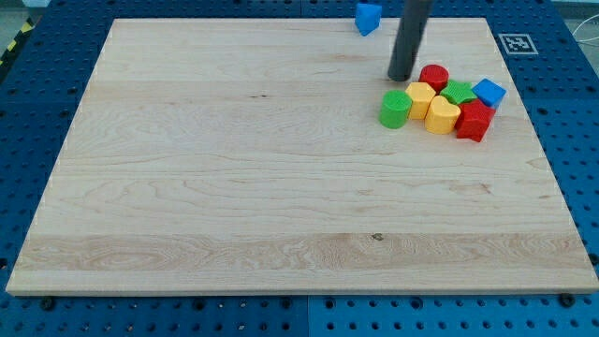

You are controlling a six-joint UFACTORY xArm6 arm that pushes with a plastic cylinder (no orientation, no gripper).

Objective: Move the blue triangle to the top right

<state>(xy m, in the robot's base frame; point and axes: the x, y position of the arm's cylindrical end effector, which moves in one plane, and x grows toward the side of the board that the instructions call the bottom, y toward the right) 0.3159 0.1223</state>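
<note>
The blue triangle [368, 17] sits at the top edge of the wooden board [234, 187], right of centre. My tip [401, 77] is below it and to its right, apart from it. The tip stands just above and left of a cluster of blocks: a red cylinder [433, 76], a yellow block [421, 97], a green cylinder [395, 109], a yellow heart-like block [443, 116], a green block [459, 92], a blue cube [488, 93] and a red block [474, 122].
A small black-and-white marker [516, 43] lies at the board's top right corner. Blue perforated table surface [37, 112] surrounds the board on all sides.
</note>
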